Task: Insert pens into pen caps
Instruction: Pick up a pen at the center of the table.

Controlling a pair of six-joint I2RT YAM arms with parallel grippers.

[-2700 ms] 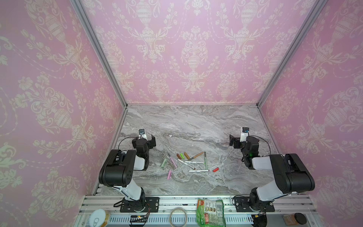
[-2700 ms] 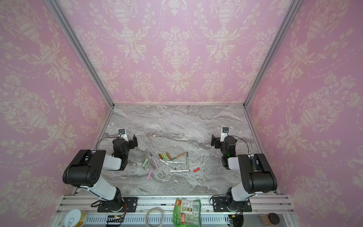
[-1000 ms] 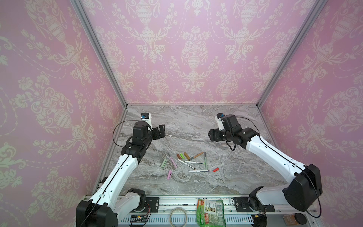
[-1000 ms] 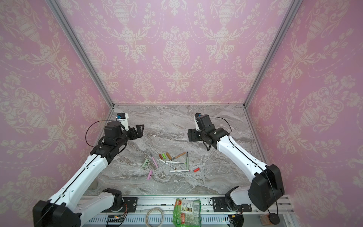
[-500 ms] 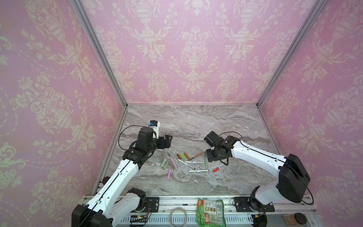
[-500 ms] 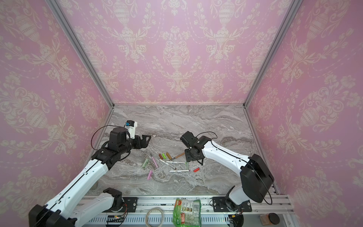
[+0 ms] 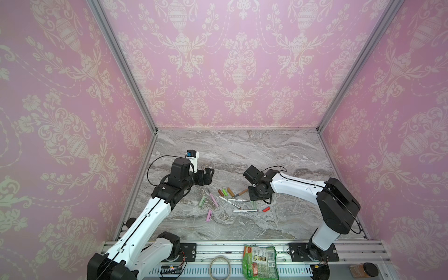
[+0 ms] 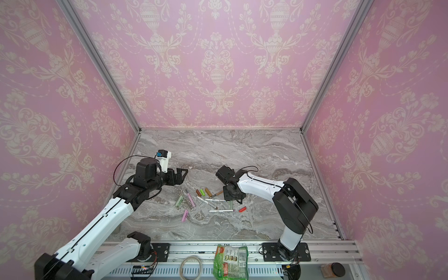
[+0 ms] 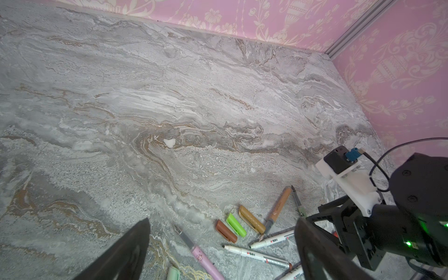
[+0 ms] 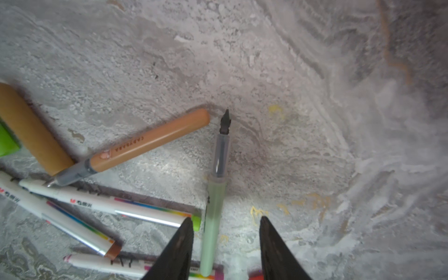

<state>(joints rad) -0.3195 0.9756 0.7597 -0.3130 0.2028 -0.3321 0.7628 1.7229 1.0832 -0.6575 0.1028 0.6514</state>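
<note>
Now that it has been lowered, right gripper (image 10: 225, 218): jaws narrowed, nothing gripped yet.
Pale green plastic stick pen (image 10: 214, 201): laid flat on grey marble tabletop (image 10: 315, 121), between those jaws.
Left gripper (image 7: 208, 175): spread wide, empty, held aloft.
Pale green plastic cap (image 7: 202, 201): well apart; capping judged not begun.

On the table (image 7: 242, 155), the pens (image 7: 244, 210) lie crossed at front centre. Three caps (image 7: 225, 192) sit side by side just behind them; a lone cap (image 7: 266, 209) lies to their right.
</note>
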